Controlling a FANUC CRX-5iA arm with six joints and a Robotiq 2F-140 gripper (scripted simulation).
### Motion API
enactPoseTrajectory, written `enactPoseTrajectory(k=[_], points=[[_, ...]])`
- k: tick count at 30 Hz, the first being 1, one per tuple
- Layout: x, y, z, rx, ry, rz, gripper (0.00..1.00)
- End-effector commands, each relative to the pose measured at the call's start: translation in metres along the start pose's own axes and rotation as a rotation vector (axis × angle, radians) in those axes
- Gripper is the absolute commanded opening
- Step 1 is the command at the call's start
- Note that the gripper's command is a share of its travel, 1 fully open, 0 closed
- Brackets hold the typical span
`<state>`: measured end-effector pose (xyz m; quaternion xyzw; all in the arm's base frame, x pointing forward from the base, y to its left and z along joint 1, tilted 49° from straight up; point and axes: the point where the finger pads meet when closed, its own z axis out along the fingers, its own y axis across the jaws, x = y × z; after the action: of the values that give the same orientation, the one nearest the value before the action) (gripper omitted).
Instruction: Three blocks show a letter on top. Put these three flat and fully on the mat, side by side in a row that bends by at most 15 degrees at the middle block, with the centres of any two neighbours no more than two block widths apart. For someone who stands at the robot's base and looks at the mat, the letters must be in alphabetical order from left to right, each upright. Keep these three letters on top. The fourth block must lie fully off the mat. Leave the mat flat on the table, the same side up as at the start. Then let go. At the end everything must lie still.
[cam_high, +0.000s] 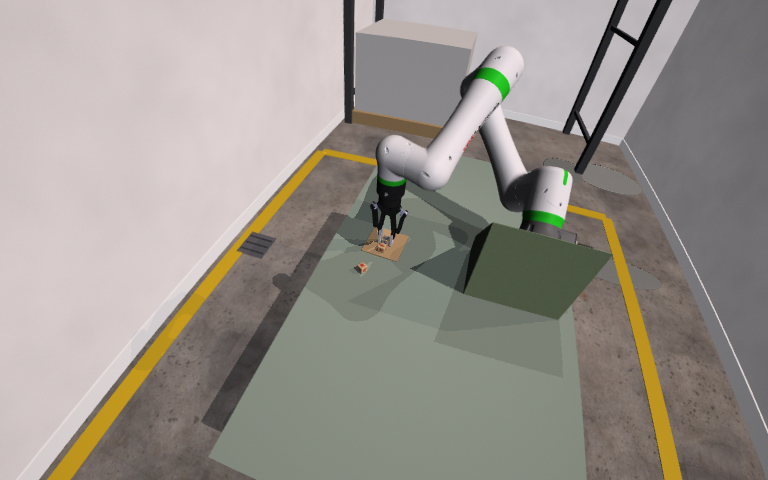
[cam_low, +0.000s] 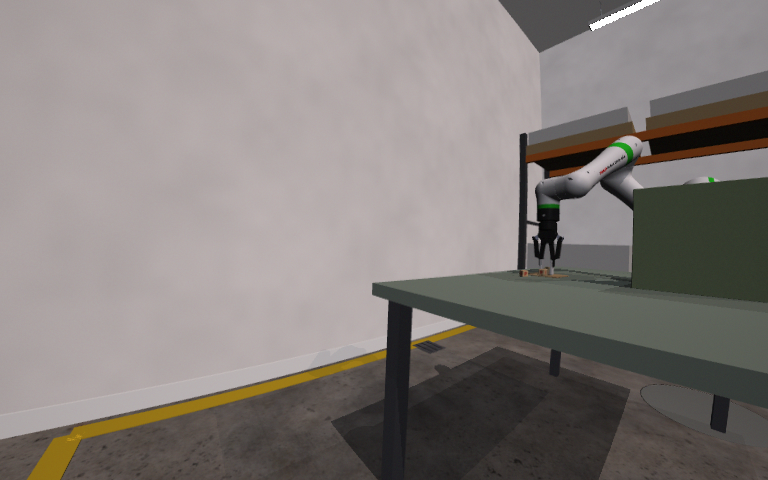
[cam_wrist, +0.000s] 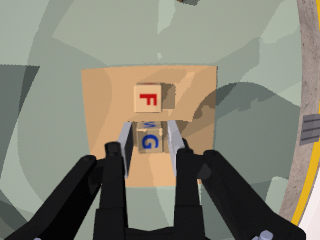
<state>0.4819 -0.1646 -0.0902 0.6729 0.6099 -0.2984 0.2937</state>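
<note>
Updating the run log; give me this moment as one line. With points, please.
claw (cam_high: 386, 244) (cam_low: 546, 273) (cam_wrist: 150, 133): open | G block (cam_wrist: 150, 142): between fingers, over mat (cam_high: 396, 255) (cam_wrist: 107, 107) | F block (cam_high: 381, 247) (cam_low: 543, 272) (cam_wrist: 148, 98): on mat

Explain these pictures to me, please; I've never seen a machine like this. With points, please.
The white jointed arm with green bands (cam_high: 465, 121) (cam_low: 608, 166) works like one long limb. Its hand is the black two-fingered gripper (cam_high: 385, 243) (cam_low: 545, 271) (cam_wrist: 150, 133). One picture looks down from above, one comes from beside the grey-green table (cam_high: 396, 396) (cam_low: 509, 305) (cam_wrist: 260, 45), and one from the arm's wrist.

On the flat tan square mat (cam_high: 398, 251) (cam_wrist: 102, 90) sit a pale cube with a red F (cam_high: 381, 247) (cam_wrist: 148, 98) and a pale cube with a blue G (cam_wrist: 150, 141). Another small pale cube (cam_high: 362, 268) lies off the mat.

Nothing is gripped: the fingers stand apart, with gaps either side of the G cube.
</note>
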Motion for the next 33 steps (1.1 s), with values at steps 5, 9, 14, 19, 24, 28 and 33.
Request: enactPoseTrajectory(k=[5, 9, 14, 19, 24, 28, 33], points=[[0.000, 0.000, 0.000, 0.000, 0.000, 0.000, 0.25], [0.000, 0.000, 0.000, 0.000, 0.000, 0.000, 0.25], [0.000, 0.000, -0.005, 0.000, 0.000, 0.000, 0.25], [0.000, 0.000, -0.017, 0.000, 0.000, 0.000, 0.25], [0.000, 0.000, -0.043, 0.000, 0.000, 0.000, 0.25], [0.000, 0.000, -0.065, 0.000, 0.000, 0.000, 0.25], [0.000, 0.000, -0.078, 0.000, 0.000, 0.000, 0.25]])
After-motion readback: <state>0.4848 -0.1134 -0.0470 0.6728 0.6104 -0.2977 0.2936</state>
